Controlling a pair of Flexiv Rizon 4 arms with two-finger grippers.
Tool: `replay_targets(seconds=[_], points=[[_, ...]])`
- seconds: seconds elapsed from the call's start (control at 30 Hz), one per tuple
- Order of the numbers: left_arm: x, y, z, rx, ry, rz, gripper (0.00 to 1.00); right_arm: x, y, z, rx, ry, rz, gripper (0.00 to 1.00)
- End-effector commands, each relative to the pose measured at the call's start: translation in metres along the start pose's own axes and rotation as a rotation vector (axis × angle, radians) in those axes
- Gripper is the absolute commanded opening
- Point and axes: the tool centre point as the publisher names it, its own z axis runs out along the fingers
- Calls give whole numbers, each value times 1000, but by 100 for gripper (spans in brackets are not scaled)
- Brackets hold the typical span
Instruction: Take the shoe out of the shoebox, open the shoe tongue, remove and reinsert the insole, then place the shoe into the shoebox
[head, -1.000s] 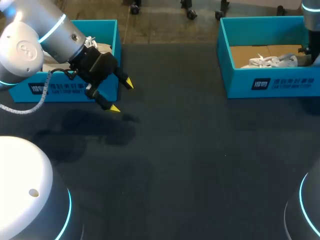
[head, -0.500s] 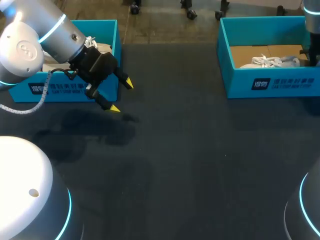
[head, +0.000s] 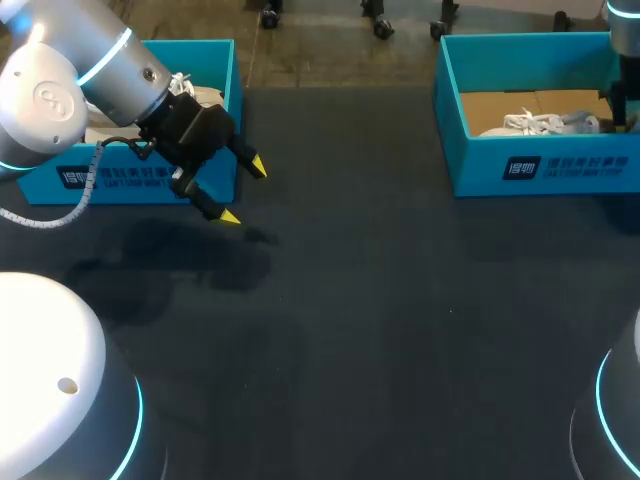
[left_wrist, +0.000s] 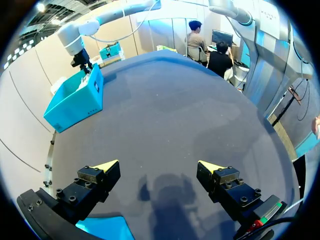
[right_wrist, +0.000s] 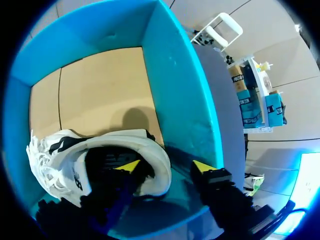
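Note:
The white shoe lies on its side on the cardboard floor of the blue shoebox at the table's back right. My right arm hangs over the box's right end. In the right wrist view my right gripper stands open astride the shoe's heel. One fingertip is inside the shoe's opening, while the other is clear of the heel, by the shoebox wall. My left gripper hovers open and empty over the table's left side, with bare table between its fingers.
A second blue box with something white inside stands at the back left, partly behind my left arm. Its corner shows under the left gripper. Dark table surface lies between the boxes.
My right gripper has spread its fingers and let go of the shoe's heel, and the shoe now rests in the box. The left arm has not moved.

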Motion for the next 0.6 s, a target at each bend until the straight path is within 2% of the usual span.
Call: replay_targets(seconds=[0.03,0.4,0.6], points=[[1,0,0,-2,-1,1,100,-5,-6,-17,-17,4,6,78],[1,0,0,-2,-1,1,100,2,-11,-62,-65,37,36,87],[1,0,0,-2,-1,1,100,4,-20,-84,-73,66,81,91]])
